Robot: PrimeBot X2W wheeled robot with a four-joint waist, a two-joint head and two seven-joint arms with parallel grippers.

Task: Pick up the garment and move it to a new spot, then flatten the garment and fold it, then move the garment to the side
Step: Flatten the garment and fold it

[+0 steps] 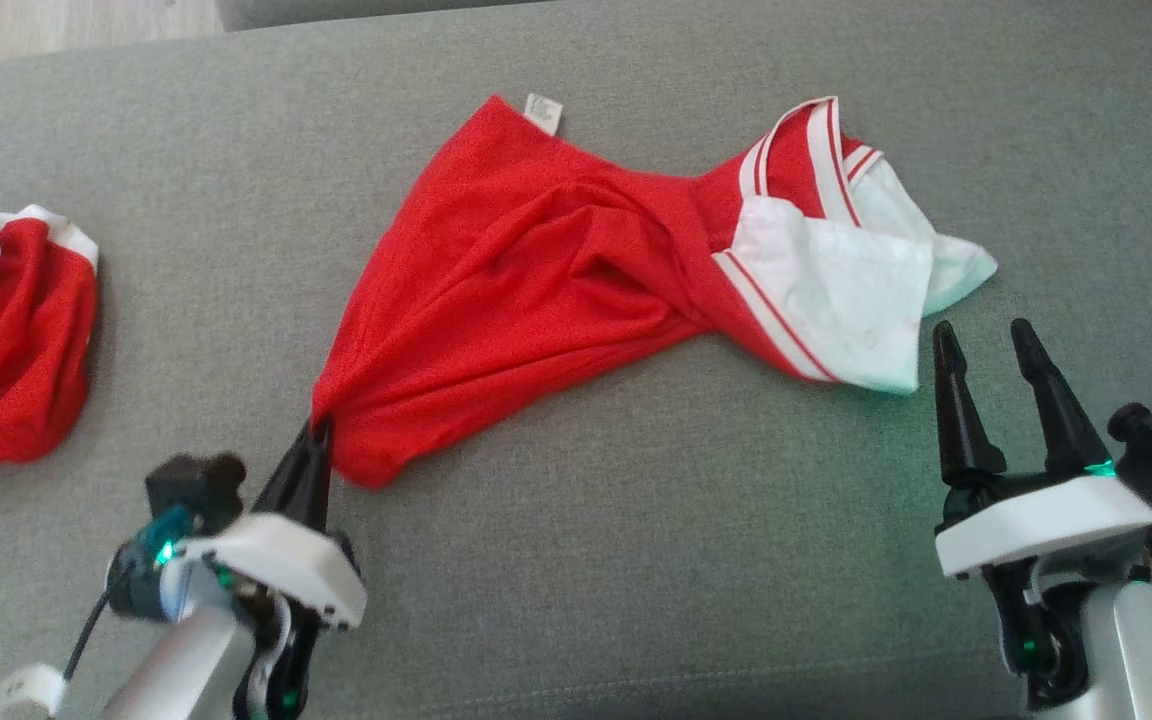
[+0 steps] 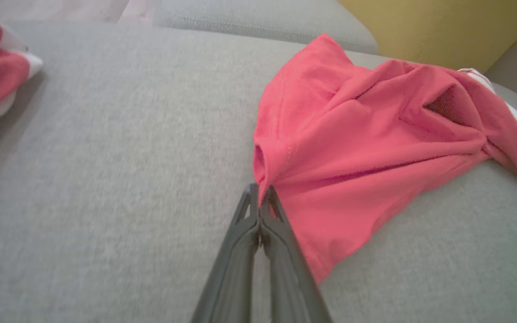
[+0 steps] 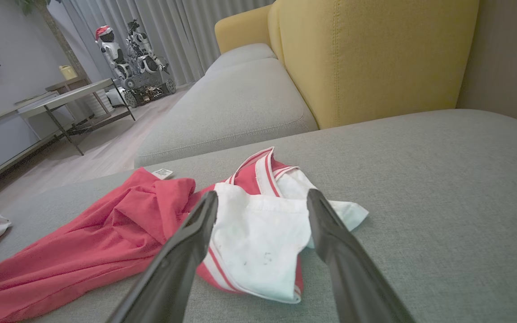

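The garment (image 1: 526, 270) is a red shirt with white, red-striped sleeves, lying crumpled and twisted across the grey cushion (image 1: 636, 520). Its white sleeve end (image 1: 836, 290) points right. My left gripper (image 1: 314, 432) is shut on the shirt's lower left hem corner; in the left wrist view the closed fingers (image 2: 258, 193) pinch the red cloth (image 2: 352, 148). My right gripper (image 1: 981, 335) stands open just right of the white sleeve, nothing between its fingers. In the right wrist view the sleeve (image 3: 263, 237) lies beyond the spread fingertips (image 3: 260, 197).
A second red and white garment (image 1: 6, 340) lies bunched at the cushion's left edge. A yellow backrest (image 3: 375, 58) rises behind the cushion, with another grey seat (image 3: 240, 103) beside it. Floor, a low table (image 3: 70, 96) and a robot figure (image 3: 128, 54) lie beyond.
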